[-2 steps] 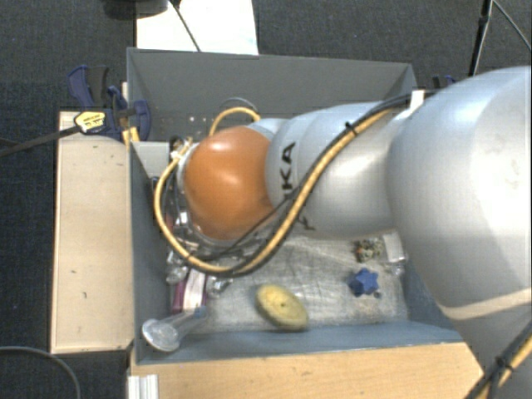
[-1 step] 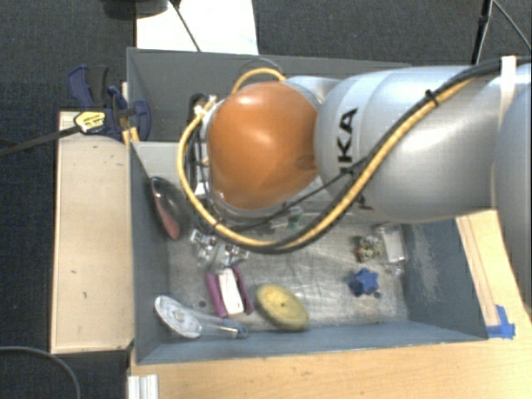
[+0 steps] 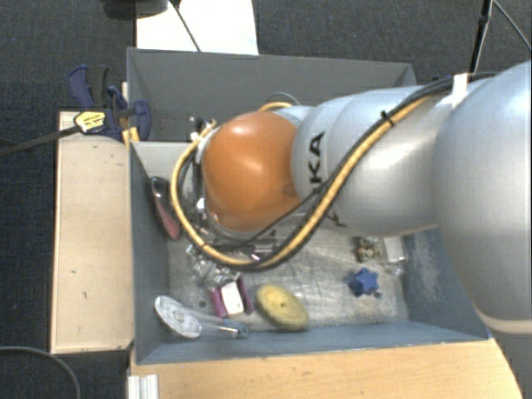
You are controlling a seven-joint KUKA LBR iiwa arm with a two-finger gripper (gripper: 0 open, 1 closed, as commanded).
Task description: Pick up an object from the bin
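The bin (image 3: pixel 274 77) holds one clear spoon (image 3: pixel 184 317), one yellow oval (image 3: pixel 281 306), one blue piece (image 3: pixel 363 283), one magenta block (image 3: pixel 226 299) and one reddish tool (image 3: pixel 164 209).

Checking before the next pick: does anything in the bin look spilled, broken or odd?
Nothing stands out. The spoon, yellow oval and blue piece lie loose on the bin floor, none visibly broken; the arm hides the middle.

Matt grey metal bin (image 3: pixel 274 81), its floor scuffed.
My orange cover (image 3: pixel 245 169) gleams smooth; the clear plastic spoon (image 3: pixel 179 316) shines, the yellow oval (image 3: pixel 281 304) looks rough and dull.
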